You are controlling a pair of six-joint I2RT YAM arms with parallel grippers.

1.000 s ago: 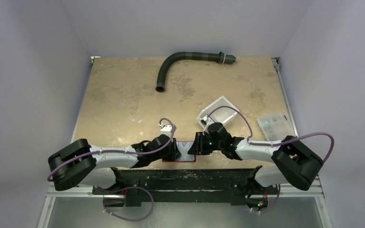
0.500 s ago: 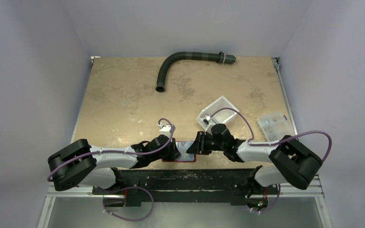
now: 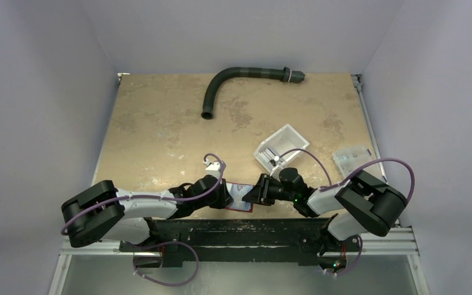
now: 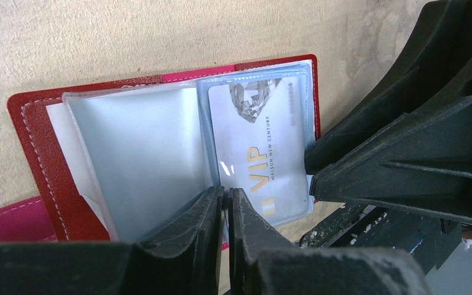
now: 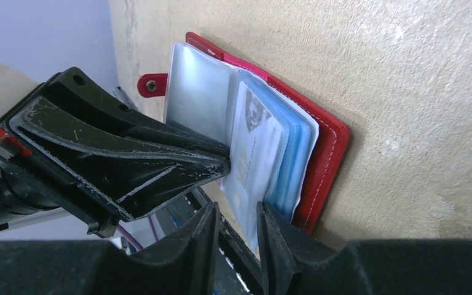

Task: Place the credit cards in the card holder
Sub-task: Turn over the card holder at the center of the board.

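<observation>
The card holder (image 3: 238, 198), a dark-red wallet (image 4: 31, 129), lies open at the table's near edge with its clear sleeves fanned out. A pale credit card (image 4: 264, 141) printed VIP sits in a right-hand sleeve (image 5: 249, 153). My left gripper (image 4: 227, 195) has its jaws down to a thin slit, tips against the sleeves' near edge at the fold. I cannot see whether a sleeve is pinched. My right gripper (image 5: 236, 208) stands open from the other side, its fingers either side of the sleeve's outer edge. The two grippers (image 3: 226, 195) (image 3: 257, 192) nearly meet over the wallet.
A white bin (image 3: 283, 144) stands just behind the right arm and a clear compartmented box (image 3: 351, 157) lies at the right edge. A dark curved hose (image 3: 233, 80) lies at the back. The black rail (image 3: 239, 224) runs directly beside the wallet.
The right gripper has turned, uncovering more of the white bin. The left jaws have narrowed a little. The wallet has tilted slightly.
</observation>
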